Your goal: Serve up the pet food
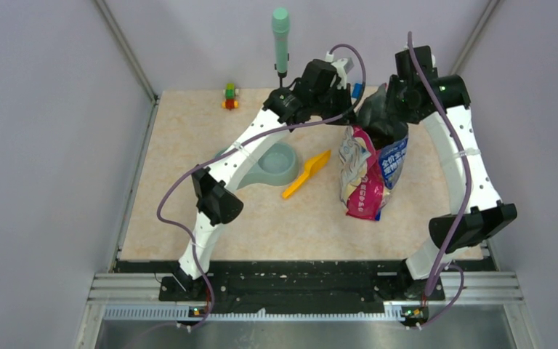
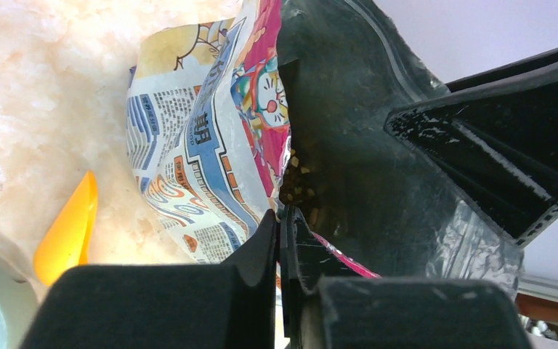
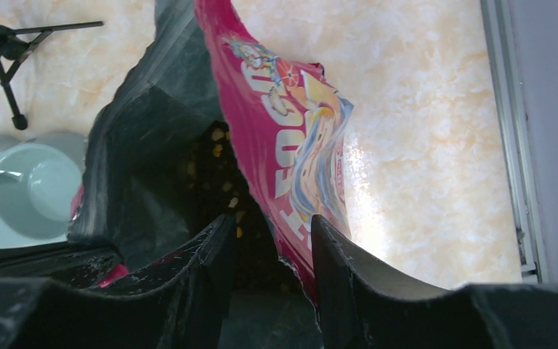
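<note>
Top external: shows bag (image 1: 369,171) standing on table (image 1: 189,145), mouth up, with both arms reaching to its top; places bowl (image 1: 280,163) to its left and scoop (image 1: 306,174) lying between bowl and bag. Left wrist: finds left gripper (image 2: 283,219) pinched together on bag's rim, with kibble (image 2: 298,185) just past the fingertips, down inside the open mouth. Right wrist: finds right gripper (image 3: 269,236) with fingers apart, astride bag's pink wall; catches kibble again, deep in the dark lining
</note>
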`<state>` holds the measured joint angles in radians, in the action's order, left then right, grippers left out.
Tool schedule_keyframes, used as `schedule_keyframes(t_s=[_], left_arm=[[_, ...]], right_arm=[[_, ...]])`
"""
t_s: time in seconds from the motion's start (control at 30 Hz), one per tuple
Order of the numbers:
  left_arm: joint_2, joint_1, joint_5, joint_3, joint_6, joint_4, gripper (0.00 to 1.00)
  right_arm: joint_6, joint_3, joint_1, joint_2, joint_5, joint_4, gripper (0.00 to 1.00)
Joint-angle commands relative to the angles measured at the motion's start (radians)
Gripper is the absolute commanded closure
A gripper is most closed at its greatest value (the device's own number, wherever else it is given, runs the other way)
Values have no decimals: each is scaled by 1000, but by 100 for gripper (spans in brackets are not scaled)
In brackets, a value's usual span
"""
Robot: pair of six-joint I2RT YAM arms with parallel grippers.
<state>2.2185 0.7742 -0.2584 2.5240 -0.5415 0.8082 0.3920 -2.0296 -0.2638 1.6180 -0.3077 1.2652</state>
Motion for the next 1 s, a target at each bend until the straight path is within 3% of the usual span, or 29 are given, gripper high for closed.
schedule_keyframes(t_s=[0.0,0.17,0.27,0.43,0.5,0.53,0.57,0.6,0.73,0.97], left_arm=[[-41,-10,42,-16,23,-12,100],[-57,-10,42,-37,25,-20,100],[-63,-10,38,-46,22,-26,100],[-68,-10,35,-57,21,-26,100],[-71,-10,36,-60,20,-24,100],[-72,-10,40,-62,19,-24,100],[-74,-10,47,-65,18,-24,100],[-76,-10,57,-69,14,-22,100],[-79,-4,55,-103,-33,-53,100],[-8,45,-70,-72,-68,-154,100]], right_arm=[[-22,28,15,-67,-75,5,56],[-50,73,18,-104,-180,17,55],[-57,85,26,-108,-189,36,39],[-47,123,46,-136,-155,24,38],[-51,143,68,-151,-108,4,48],[-54,152,77,-158,-80,-6,63],[-59,159,85,-165,-51,-16,94],[-61,166,92,-170,-23,-27,100],[-80,146,108,-175,-70,-61,100],[-61,-120,246,-97,-192,-43,100]])
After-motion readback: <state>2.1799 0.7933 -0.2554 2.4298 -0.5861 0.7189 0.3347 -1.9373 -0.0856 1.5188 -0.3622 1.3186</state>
